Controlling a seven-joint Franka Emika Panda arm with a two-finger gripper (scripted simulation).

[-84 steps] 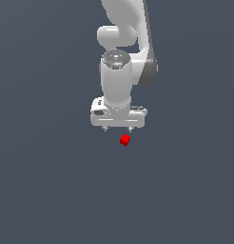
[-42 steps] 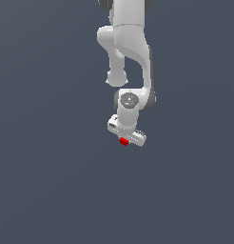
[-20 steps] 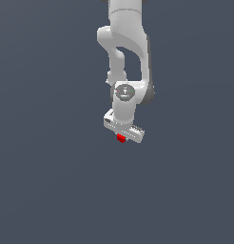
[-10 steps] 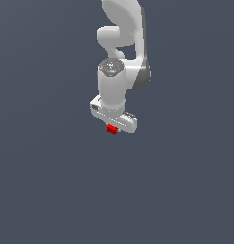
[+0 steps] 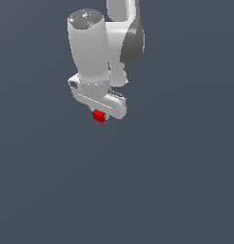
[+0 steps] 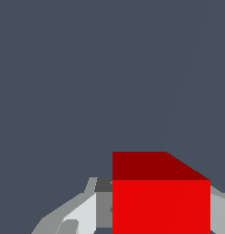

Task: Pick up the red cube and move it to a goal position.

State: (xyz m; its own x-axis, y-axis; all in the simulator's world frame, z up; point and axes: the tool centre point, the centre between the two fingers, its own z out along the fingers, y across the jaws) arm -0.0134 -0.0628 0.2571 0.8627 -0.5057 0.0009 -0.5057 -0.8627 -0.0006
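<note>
Wrist view: red cube (image 6: 161, 201) matte, plain, between jaws.

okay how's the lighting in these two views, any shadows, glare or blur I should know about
Exterior view: flat, even lighting, no cast shadow on the grey ground, soft shading on the white arm, no glare; the red cube under the gripper looks small but crisp. Wrist view: the cube sits at the bottom edge, right of centre, sharp-edged, one face darker than the other, no blur.
</note>
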